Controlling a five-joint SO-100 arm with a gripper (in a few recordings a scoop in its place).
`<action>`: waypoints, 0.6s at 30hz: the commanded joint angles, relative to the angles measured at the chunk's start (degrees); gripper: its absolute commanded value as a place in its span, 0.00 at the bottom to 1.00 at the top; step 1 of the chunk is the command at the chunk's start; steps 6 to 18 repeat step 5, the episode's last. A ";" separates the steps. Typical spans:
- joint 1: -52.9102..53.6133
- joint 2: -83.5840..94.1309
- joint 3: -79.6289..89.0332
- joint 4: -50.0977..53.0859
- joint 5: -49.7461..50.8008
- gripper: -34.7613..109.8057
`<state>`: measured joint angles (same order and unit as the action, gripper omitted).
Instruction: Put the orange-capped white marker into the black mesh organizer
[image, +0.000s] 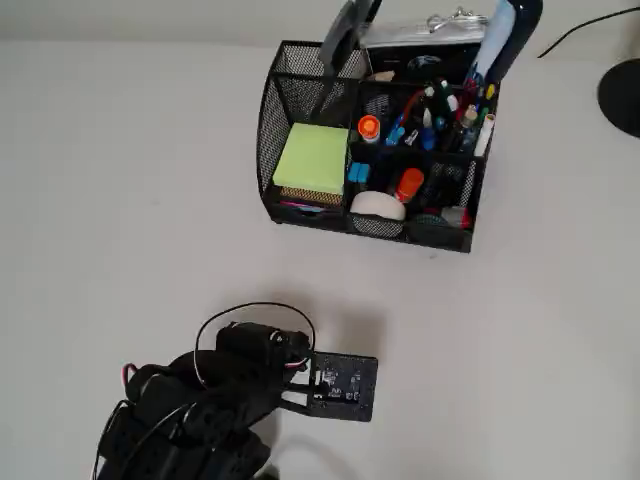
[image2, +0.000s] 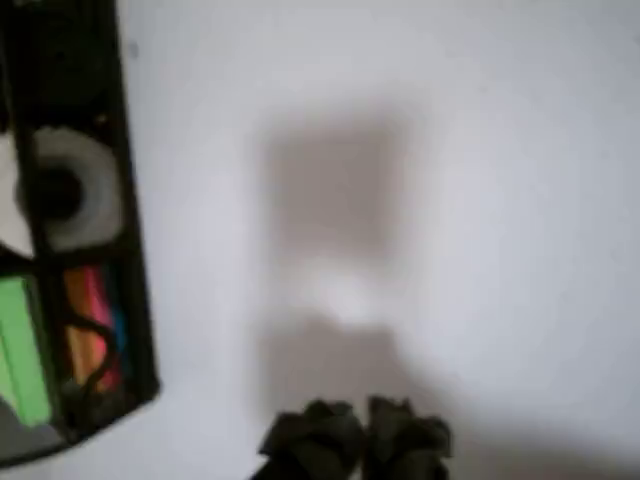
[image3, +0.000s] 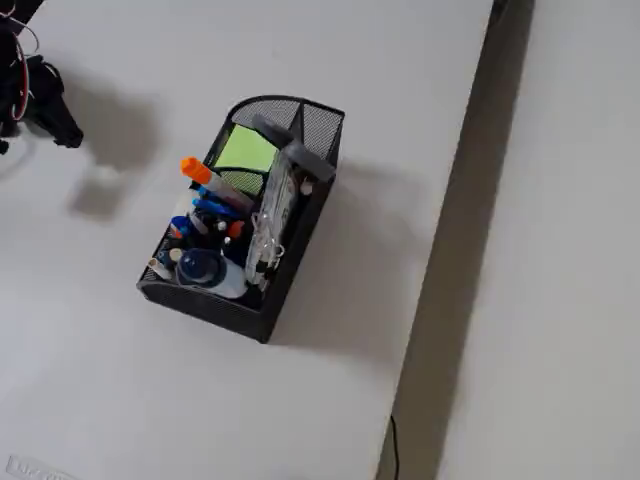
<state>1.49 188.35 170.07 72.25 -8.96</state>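
My tool (image2: 355, 440) hangs over bare counter (image: 120, 200), well short of the black mesh organizer (image: 300, 85), fingertips together, holding nothing (apparently). The orange-capped white marker (image3: 205, 175) already stands upright inside the organizer, cap upward.

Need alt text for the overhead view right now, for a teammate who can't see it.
A black mesh organizer stands at the top centre of a white table, packed with pens, a green sticky-note pad and an orange-capped white marker standing upright inside. The black robot arm sits at the bottom left, apart from it.
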 joint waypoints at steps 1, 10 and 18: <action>0.44 0.18 0.09 1.67 0.35 0.24; 0.44 0.18 0.09 1.67 0.35 0.24; 0.44 0.18 0.09 1.67 0.35 0.24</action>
